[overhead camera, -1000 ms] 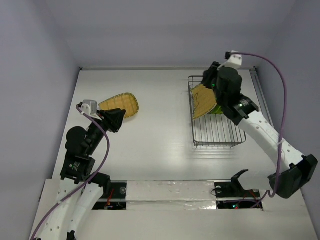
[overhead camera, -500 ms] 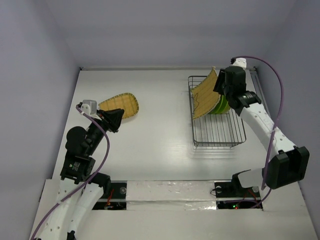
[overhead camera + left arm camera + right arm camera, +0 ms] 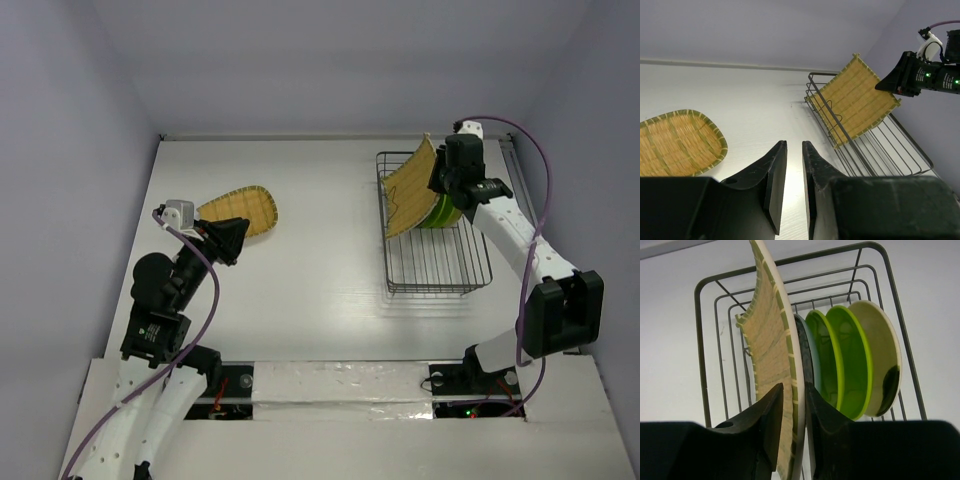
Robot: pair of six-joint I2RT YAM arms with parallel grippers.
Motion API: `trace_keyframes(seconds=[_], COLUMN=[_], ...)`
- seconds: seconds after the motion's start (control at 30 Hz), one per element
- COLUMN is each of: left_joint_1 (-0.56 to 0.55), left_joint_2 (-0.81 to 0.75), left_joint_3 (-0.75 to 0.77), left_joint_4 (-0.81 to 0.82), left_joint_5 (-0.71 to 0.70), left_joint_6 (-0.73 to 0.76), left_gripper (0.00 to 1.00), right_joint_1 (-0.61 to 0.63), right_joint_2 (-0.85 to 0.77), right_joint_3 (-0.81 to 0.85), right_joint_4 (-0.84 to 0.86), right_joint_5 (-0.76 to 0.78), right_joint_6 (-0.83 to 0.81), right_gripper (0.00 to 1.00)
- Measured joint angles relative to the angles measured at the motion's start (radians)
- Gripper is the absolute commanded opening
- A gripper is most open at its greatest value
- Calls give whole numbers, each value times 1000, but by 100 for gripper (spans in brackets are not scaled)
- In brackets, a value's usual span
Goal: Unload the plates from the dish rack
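The dark wire dish rack stands at the right of the table. A yellow grid-patterned square plate leans upright at its far end, and my right gripper is shut on the plate's top rim, one finger on each face. Behind it stand a pale dark-rimmed plate, two lime-green plates and a cream plate with a dark patch. A yellow oval plate lies flat at the left. My left gripper hovers beside it, jaws a narrow gap apart and empty.
The near half of the rack holds only bare wires. White walls close the table in at the back and sides. The arm bases sit at the near edge.
My right arm shifted a little right and nearer from the rack's far edge and closed on the square plate, whose top corner now stands higher. The left arm stayed still.
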Motion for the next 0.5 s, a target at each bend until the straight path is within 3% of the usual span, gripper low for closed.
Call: trace_keyframes(seconds=[0.1,0.33,0.5], left_joint_1=[0,0,0], left_joint_2=[0,0,5], left_joint_3=[0,0,0], left_joint_4=[0,0,0], left_joint_5=[3,3,4], left_joint_6=[0,0,0], left_gripper=[16,16,16], right_joint_1=[-1,-12,-11], right_joint_2=[0,0,-12], right_joint_3=[0,0,0], right_joint_4=[4,12,10], right_joint_5=[-2,-14,-16], right_joint_6=[-1,7,2], right_gripper=[23,0,0])
